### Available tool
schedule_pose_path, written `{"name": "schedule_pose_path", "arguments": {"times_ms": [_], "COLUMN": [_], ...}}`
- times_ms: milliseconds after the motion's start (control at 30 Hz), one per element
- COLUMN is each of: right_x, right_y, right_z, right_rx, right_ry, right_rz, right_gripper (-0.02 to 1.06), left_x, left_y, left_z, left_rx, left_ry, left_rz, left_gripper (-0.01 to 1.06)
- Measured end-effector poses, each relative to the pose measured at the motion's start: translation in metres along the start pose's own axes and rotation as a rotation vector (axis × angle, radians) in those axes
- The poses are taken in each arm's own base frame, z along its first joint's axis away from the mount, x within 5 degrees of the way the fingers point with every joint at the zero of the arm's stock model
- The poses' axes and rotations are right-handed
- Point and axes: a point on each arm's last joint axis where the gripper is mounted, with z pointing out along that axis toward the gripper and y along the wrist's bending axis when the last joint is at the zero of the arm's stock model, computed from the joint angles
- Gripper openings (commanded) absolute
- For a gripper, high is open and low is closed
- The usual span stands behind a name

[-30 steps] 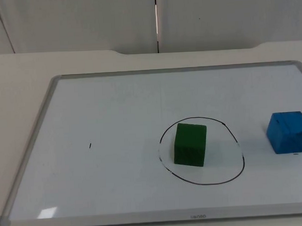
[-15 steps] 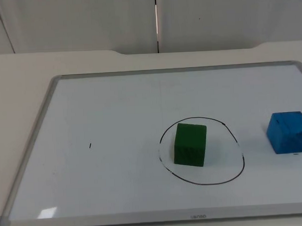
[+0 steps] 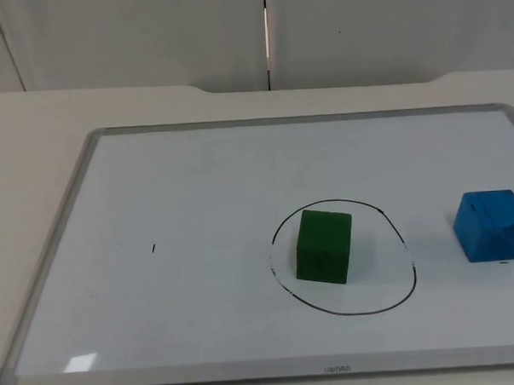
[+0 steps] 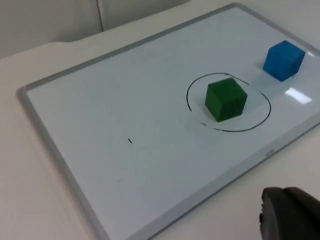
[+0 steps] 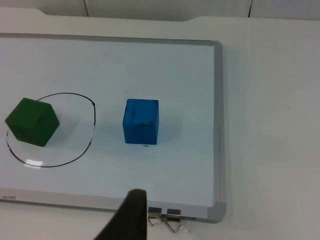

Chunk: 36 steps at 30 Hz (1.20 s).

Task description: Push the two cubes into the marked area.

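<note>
1. The green cube (image 3: 325, 246) sits flat inside the black drawn circle (image 3: 343, 257) on the whiteboard (image 3: 189, 195), toward the ring's left side, one vertical edge turned slightly toward the near frame.
2. The blue cube (image 3: 492, 224) rests outside the circle, to its right, near the board's right edge.
3. A fingertip of the left gripper (image 4: 290, 215) hangs over the worktop (image 3: 32, 125) just off the board's near frame; whether its fingers are apart or together cannot be told.
4. The right gripper (image 5: 129, 217) is near the board's corner by a binder clip (image 5: 165, 220); its fingers likewise cannot be judged.

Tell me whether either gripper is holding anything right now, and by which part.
Nothing is held. The green cube sits inside the drawn circle and the blue cube sits outside it, both untouched on the whiteboard.
</note>
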Motion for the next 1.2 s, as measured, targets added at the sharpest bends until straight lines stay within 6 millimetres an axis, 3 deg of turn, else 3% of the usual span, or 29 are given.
{"name": "schedule_pose_path", "arguments": {"times_ms": [100, 233, 533, 733, 833, 967, 1067, 1100, 1133, 1200], "right_x": [0.000, 0.000, -0.005, -0.038, -0.066, -0.083, -0.095, -0.095, -0.097, -0.101], "right_y": [0.000, 0.000, 0.000, 0.000, -0.001, -0.001, -0.001, -0.001, -0.001, -0.002], "right_z": [0.000, 0.000, 0.007, 0.022, 0.042, 0.069, 0.103, 0.103, 0.115, 0.139], "right_rx": [0.000, 0.000, 0.000, 0.001, 0.002, 0.001, 0.001, 0.001, 0.001, 0.001], "right_ry": [0.000, 0.000, 0.049, 0.108, 0.145, 0.237, 0.343, 0.343, 0.380, 0.438], "right_rz": [0.000, 0.000, 0.000, 0.000, 0.001, 0.001, 0.002, 0.002, 0.002, 0.003], "right_gripper": [1.05, 1.05, 1.02, 0.96, 0.93, 0.85, 0.70, 0.64, 0.64, 0.50], "left_x": [0.008, 0.020, 0.021, 0.021, 0.021, 0.021, 0.021, 0.021, 0.021, 0.021], "left_y": [0.001, 0.006, 0.008, 0.008, 0.008, 0.009, 0.009, 0.009, 0.009, 0.009], "left_z": [-0.007, 0.000, 0.006, 0.008, 0.008, 0.008, 0.008, 0.008, 0.008, 0.008], "left_rx": [-0.034, -0.069, -0.084, -0.089, -0.090, -0.094, -0.095, -0.095, -0.097, -0.097], "left_ry": [-0.011, 0.081, 0.061, 0.050, 0.046, 0.046, 0.046, 0.046, 0.047, 0.047], "left_rz": [0.015, 0.011, -0.002, -0.026, -0.031, -0.031, -0.031, -0.031, -0.030, -0.030], "left_gripper": [0.00, 0.00, 0.00, 0.00, 0.00, 0.00, 0.00, 0.00, 0.00, 0.00]}}
